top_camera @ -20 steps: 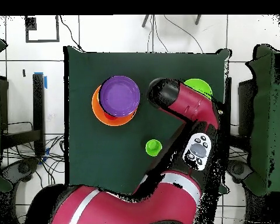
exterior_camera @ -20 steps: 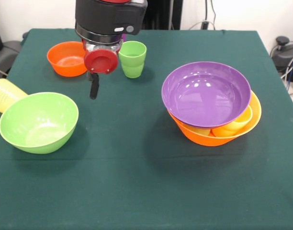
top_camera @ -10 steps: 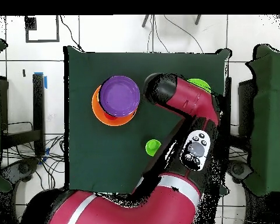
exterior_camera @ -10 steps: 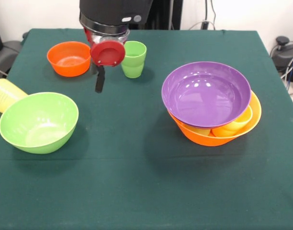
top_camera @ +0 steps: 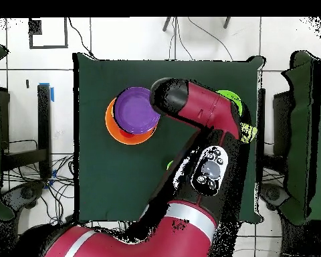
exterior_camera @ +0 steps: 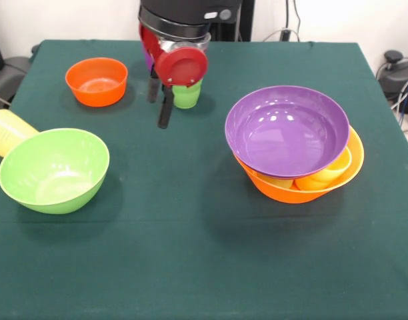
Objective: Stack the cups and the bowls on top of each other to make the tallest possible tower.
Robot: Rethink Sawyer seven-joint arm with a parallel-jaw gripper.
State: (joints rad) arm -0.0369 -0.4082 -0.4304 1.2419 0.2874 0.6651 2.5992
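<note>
1. The table [exterior_camera: 191, 267] is covered with a matte dark green cloth, smooth and flat.
2. The tower [exterior_camera: 294, 150] stands on the right in the front view. Its base is the largest glossy yellow-orange plastic bowl [exterior_camera: 284, 190]. The wide shallow purple bowl [exterior_camera: 287, 130] sits on top, tilted toward the camera, with bright glints on its shiny inside.
3. Between those two bowls, at the right rim, rounded yellow-orange plastic pieces [exterior_camera: 327, 172] show; their exact shape cannot be told.
4. The deep lime green glossy bowl [exterior_camera: 54, 170] rests at the left, tipped toward the camera. A pale translucent yellow ribbed tumbler [exterior_camera: 7, 131] lies on its side, touching or just behind the bowl's left rim.
5. The small orange bowl [exterior_camera: 96, 81] stands upright at the far left, well apart from the rest.
6. A lime green plastic tumbler [exterior_camera: 187, 97] stands upright, mostly hidden behind the arm's round red disc.
7. The claw [exterior_camera: 159, 100] hangs over the table just left of that tumbler. Two slim black fingers [exterior_camera: 165, 112] point down with a gap between them, and nothing is held.
8. In the overhead view the red and black arm [top_camera: 203, 120] crosses the table beside the purple bowl.
</note>
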